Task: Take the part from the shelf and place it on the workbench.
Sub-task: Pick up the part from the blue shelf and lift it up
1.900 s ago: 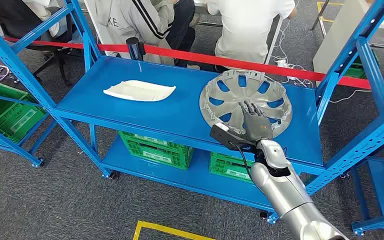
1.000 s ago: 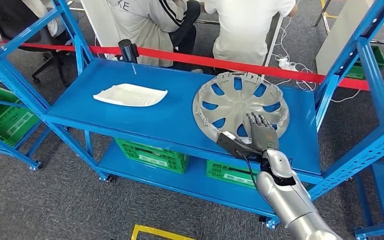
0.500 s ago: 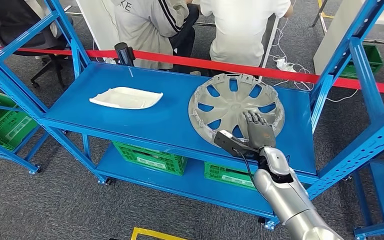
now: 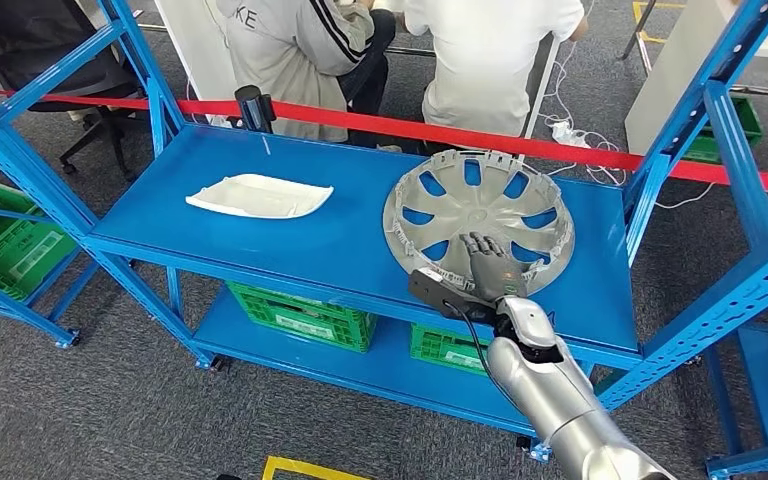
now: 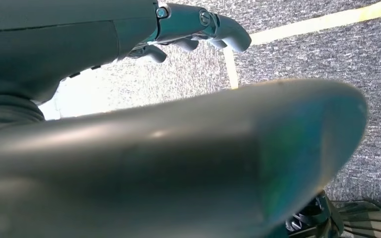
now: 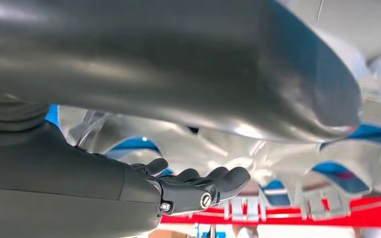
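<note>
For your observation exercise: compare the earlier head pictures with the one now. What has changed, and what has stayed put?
The right hand has slid leftward across the near part of the silver wheel cover, fingers spread over it, not gripping. The camera shifted too. The wheel cover and the white part stayed put on the blue shelf.

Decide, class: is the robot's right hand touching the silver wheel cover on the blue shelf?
Cannot tell. In the head view the right hand overlaps the wheel cover; in the right wrist view the fingers extend before it, but neither shows contact or gap.

Matt silver plastic hubcap, glossy blue metal shelf, rough grey carpet
</note>
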Tool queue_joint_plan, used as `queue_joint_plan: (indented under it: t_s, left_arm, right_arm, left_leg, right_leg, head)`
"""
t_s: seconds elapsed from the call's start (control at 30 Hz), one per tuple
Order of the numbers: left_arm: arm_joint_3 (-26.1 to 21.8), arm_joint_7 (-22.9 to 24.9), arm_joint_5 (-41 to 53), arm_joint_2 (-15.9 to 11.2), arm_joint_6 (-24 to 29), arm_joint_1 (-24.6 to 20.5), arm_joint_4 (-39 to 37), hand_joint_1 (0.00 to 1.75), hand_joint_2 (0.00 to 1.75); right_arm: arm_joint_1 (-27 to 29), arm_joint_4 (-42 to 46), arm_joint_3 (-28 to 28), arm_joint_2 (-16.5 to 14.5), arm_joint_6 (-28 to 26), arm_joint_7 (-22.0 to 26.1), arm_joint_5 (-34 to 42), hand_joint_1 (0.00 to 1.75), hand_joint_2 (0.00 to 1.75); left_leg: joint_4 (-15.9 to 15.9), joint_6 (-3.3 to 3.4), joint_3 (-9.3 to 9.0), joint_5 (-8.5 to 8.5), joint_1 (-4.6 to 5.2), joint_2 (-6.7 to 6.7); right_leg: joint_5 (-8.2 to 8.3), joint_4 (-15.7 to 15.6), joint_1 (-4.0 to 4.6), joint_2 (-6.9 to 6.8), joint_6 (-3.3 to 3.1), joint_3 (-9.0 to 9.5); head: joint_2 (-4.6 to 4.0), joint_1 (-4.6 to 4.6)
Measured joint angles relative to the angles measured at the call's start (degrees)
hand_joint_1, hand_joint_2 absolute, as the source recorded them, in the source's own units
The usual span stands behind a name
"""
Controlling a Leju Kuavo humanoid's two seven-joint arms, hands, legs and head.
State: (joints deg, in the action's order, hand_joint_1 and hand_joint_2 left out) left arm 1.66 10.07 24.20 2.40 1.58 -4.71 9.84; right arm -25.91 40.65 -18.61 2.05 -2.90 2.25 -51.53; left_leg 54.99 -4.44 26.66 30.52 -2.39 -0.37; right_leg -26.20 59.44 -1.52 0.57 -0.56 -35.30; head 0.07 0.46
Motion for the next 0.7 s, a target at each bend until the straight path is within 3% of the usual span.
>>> queue_joint_plan:
  t_s: [0.2, 0.33, 0.7]
  left_arm:
    - [0.0, 0.5, 0.6, 0.0, 0.0, -0.1, 0.0, 0.0, 0.0]
    - [0.0, 0.6, 0.8, 0.0, 0.0, -0.2, 0.0, 0.0, 0.0]
    - [0.0, 0.4, 1.0, 0.0, 0.0, -0.4, 0.0, 0.0, 0.0]
  right_arm:
    - [-0.4, -3.0, 0.0, -0.5, 0.0, -1.0, 0.6, 0.0, 0.0]
    - [-1.1, -4.2, 0.0, -0.7, 0.4, -1.4, 1.5, 0.0, 1.75]
    - [-2.3, -6.2, 0.0, -0.7, 2.0, -1.4, 4.2, 0.0, 1.75]
  left_leg:
    - [0.0, 0.08, -0.02, 0.05, 0.0, 0.0]
    - [0.0, 0.11, -0.12, 0.07, 0.0, 0.0]
    - [0.0, 0.24, -0.47, 0.11, 0.0, 0.02]
  right_leg:
    - [0.01, -0.1, 0.0, 0.0, 0.02, 0.06]
    - [0.02, -0.2, 0.01, 0.01, 0.04, 0.2]
    - [0.12, -0.5, 0.04, 0.03, 0.27, 0.74]
  head:
    - [0.0, 0.0]
    - [0.0, -0.01]
    - [0.0, 0.0]
